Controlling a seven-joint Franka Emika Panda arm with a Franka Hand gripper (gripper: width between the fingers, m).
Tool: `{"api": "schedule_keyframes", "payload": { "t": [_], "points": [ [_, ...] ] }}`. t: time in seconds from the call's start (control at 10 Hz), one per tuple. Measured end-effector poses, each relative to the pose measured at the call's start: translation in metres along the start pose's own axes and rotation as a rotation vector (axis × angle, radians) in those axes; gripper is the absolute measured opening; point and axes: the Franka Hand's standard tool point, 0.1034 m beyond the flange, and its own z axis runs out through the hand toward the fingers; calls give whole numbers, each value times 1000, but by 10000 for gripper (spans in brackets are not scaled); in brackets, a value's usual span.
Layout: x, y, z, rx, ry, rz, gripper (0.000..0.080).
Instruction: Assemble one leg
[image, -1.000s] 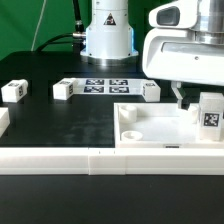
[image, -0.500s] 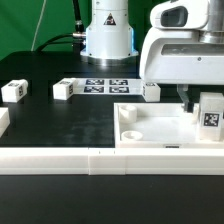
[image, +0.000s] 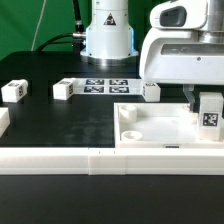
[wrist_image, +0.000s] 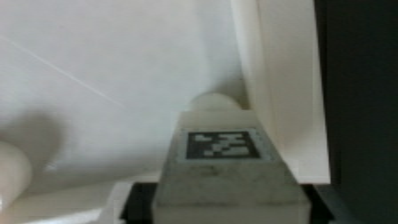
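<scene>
My gripper (image: 203, 106) is shut on the leg (image: 211, 113), a small white block with a black-and-white tag. It holds the leg upright over the right side of the big white square tray-like piece (image: 150, 127). In the wrist view the leg (wrist_image: 222, 150) sits between the dark fingers (wrist_image: 150, 200), and my gripper (wrist_image: 221, 205) is closed on both its sides. The leg's far end points at a rounded bump (wrist_image: 214, 101) next to the tray's raised rim (wrist_image: 285, 90). I cannot tell whether the leg touches the tray.
Three more tagged white blocks lie on the black table: one at the exterior view's left (image: 14, 90), one (image: 63, 89) beside the marker board (image: 105, 85), and one (image: 151, 91) behind the tray. A long white rail (image: 90, 161) runs along the front. The robot base (image: 107, 35) stands at the back.
My gripper has closed in place with the leg in it. The loose blocks and the tray have not moved.
</scene>
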Motion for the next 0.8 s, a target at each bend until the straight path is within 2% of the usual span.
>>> {"api": "schedule_keyframes", "payload": {
  "t": [0.3,0.8],
  "points": [
    [1,1,0,45,13,396,289],
    [-2,-4,0,65,13,1061,290]
  ]
}}
